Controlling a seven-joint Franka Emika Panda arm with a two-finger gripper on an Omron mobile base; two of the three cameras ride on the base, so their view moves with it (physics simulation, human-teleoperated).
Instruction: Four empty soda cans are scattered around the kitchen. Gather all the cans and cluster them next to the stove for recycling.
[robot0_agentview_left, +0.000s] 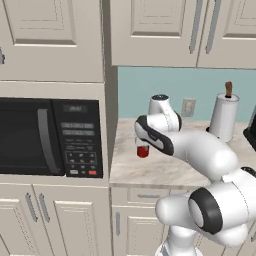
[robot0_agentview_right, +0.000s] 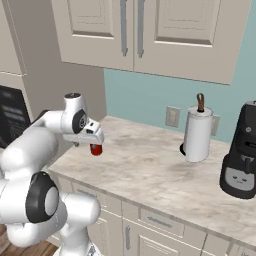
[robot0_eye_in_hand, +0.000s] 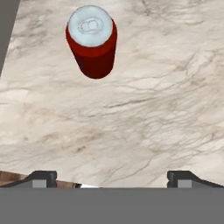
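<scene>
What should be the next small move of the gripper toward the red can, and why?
Probably move the open gripper forward and down until its fingers stand on both sides of the red can. The can stands upright on the counter, ahead of the fingertips and a little to one side, not yet between them.

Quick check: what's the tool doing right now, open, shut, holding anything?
Tool: open, jaws wide apart and holding nothing; it hangs above the marble counter, with the upright red soda can ahead of it, untouched.
</scene>
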